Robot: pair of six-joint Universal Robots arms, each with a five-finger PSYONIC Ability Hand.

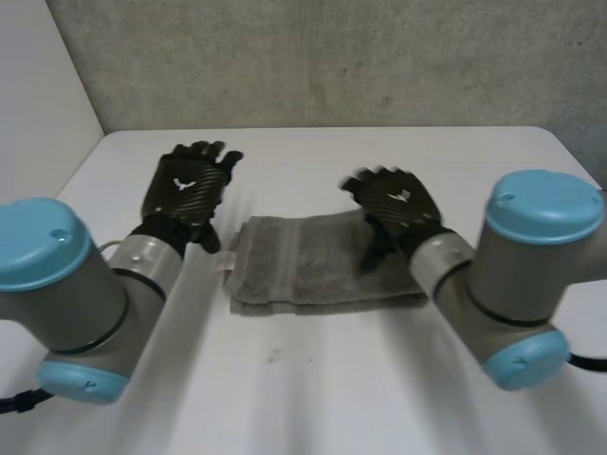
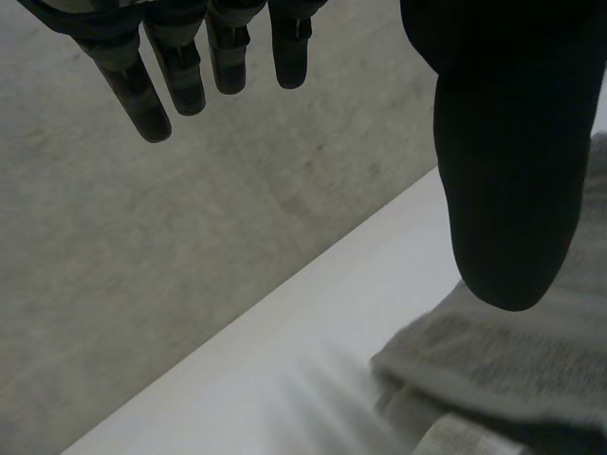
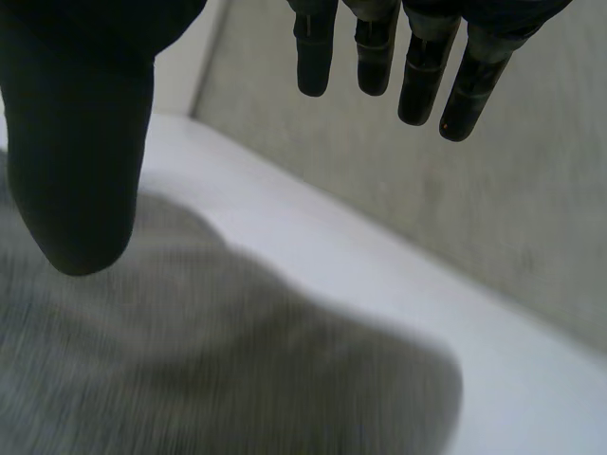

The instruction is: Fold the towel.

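A soft, limp towel (image 1: 322, 261) lies folded on the surface (image 1: 313, 379), beneath the thumb and straight, empty fingers of the right hand (image 1: 394, 199) and just beside those of the left hand (image 1: 187, 185), likely best pinched at its corners.

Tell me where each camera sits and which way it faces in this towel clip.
Head view: between and behind the arms, looking down at the white table; both arms, left hand, right hand, grey towel.
Left wrist view: on the left wrist, along the open palm toward the wall; its fingers and thumb.
Right wrist view: likewise on the right wrist, over the towel; its fingers.
All three share the towel.
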